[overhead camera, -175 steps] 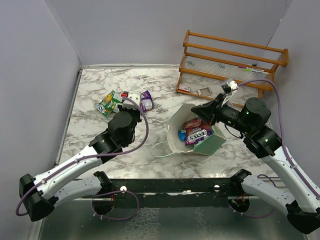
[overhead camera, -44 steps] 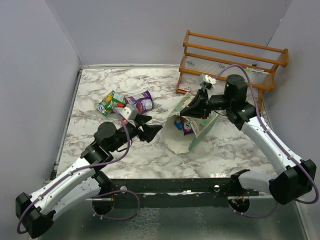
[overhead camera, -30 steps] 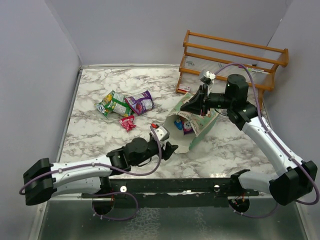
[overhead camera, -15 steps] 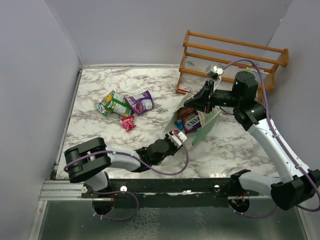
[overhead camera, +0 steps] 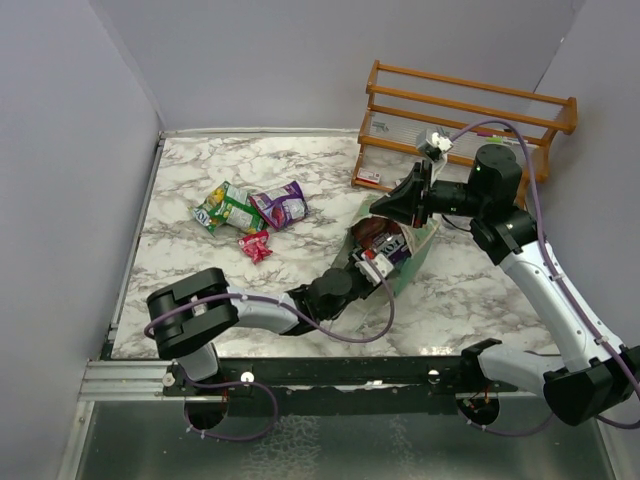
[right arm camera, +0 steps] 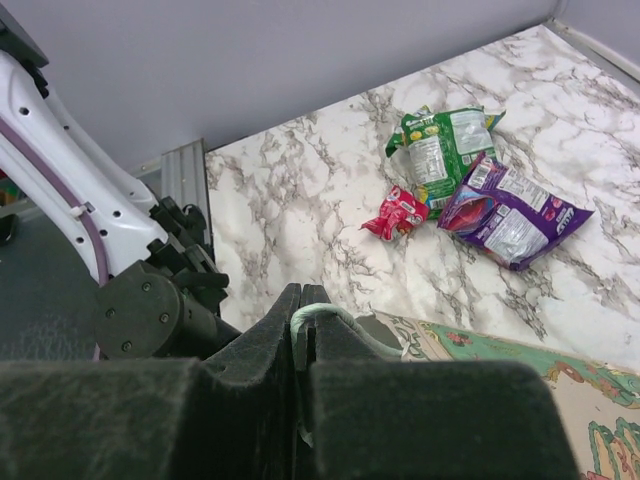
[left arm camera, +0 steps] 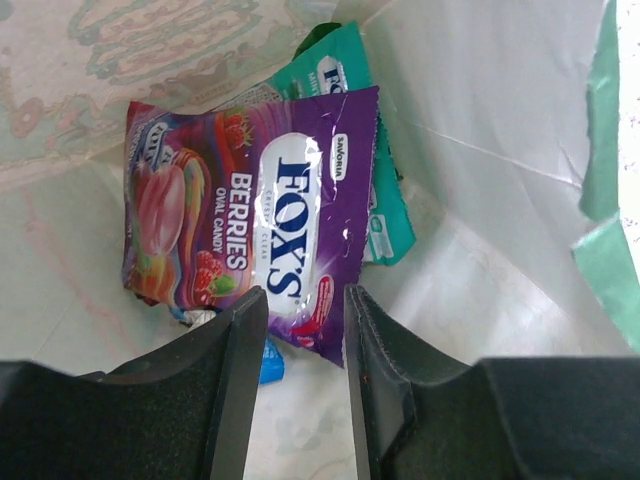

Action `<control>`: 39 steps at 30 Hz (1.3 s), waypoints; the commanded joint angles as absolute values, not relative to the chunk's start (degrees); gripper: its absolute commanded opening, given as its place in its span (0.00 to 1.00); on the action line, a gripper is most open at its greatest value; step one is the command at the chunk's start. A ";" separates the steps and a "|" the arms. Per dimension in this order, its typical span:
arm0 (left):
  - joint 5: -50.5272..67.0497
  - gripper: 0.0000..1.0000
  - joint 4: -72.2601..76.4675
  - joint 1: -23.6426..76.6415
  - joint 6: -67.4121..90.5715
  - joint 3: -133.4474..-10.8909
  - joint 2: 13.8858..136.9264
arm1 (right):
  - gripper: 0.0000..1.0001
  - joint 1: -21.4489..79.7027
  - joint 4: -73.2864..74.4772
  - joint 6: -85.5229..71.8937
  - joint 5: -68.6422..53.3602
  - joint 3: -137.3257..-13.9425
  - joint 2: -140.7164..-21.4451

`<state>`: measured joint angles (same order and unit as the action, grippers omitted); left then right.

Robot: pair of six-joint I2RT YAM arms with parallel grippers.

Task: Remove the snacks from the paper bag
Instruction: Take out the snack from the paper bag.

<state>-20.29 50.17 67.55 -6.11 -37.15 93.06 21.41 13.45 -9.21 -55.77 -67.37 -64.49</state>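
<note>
Overhead: the paper bag (overhead camera: 412,256) hides the tip of the left arm (overhead camera: 262,312). Left wrist: the left gripper (left arm camera: 303,298), jaws parted and empty, hovers above a purple packet (left arm camera: 250,230) overlapping a teal packet (left arm camera: 352,105) inside the bag. Right wrist: the right gripper (right arm camera: 303,305) clamps the bag's cord handle (right arm camera: 346,318)

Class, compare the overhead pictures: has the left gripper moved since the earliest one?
Yes. The left gripper has swung right, away from the green packet and toward the front, and now reaches into the paper bag.
</note>
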 commanded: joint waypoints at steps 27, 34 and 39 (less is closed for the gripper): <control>-30.72 0.18 46.56 65.66 -29.44 -53.17 108.43 | 0.02 21.53 13.83 -10.36 -56.25 -67.44 -59.31; -27.83 0.02 40.20 65.83 -22.78 -49.89 98.23 | 0.02 21.53 14.94 -8.38 -54.21 -66.15 -58.34; -20.08 0.00 36.50 65.88 -16.13 -45.77 87.46 | 0.02 21.53 13.56 -8.14 -51.39 -64.27 -57.26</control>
<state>-26.50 38.00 66.08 -22.46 -47.86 95.81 21.30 16.36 -8.71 -54.24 -65.49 -59.48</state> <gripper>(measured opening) 0.012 0.020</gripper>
